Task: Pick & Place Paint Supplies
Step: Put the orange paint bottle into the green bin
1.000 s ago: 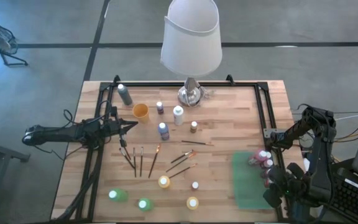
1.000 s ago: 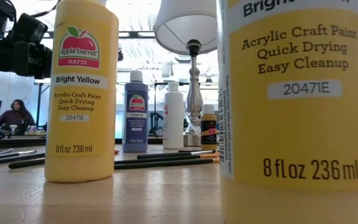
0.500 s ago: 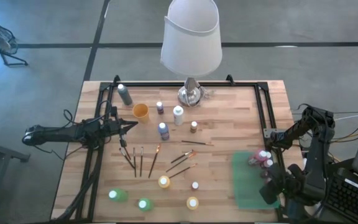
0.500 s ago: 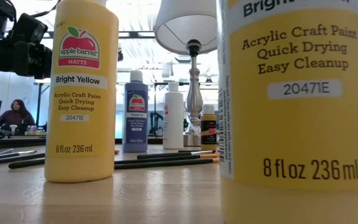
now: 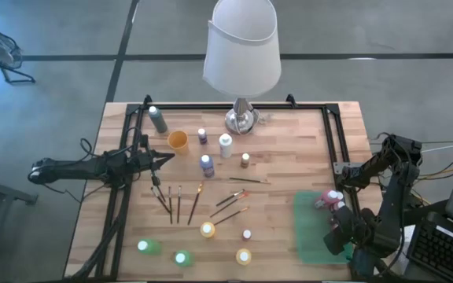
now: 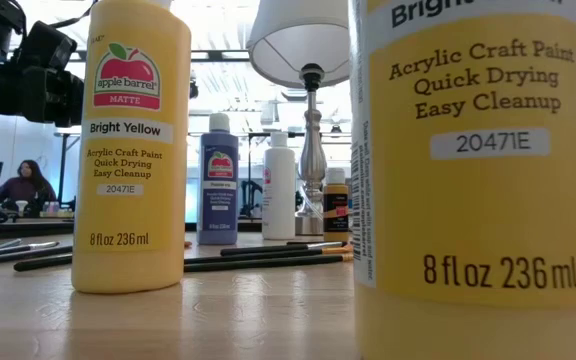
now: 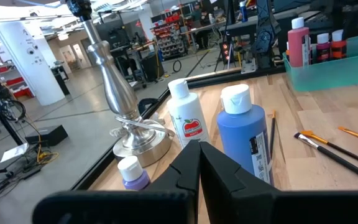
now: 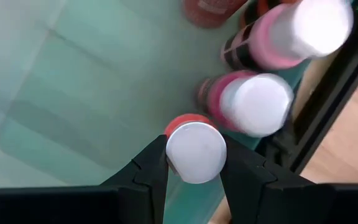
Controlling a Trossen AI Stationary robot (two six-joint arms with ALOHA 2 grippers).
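While gripping red bottle [image 8: 194, 151], right hand [image 8: 194, 163] half-closed

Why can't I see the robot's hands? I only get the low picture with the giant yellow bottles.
Observer: The right one is outside your picture, and a yellow bottle hides the left one's fingers. The right gripper is over the green tray, clamped on a red bottle with a white cap.
Child: Is that bottle alone?
Observer: No. Two pink bottles stand beside it at the tray's edge.
Child: And the other hand?
Observer: The left gripper is shut and holds nothing, at the table's left side, pointing toward a blue bottle.
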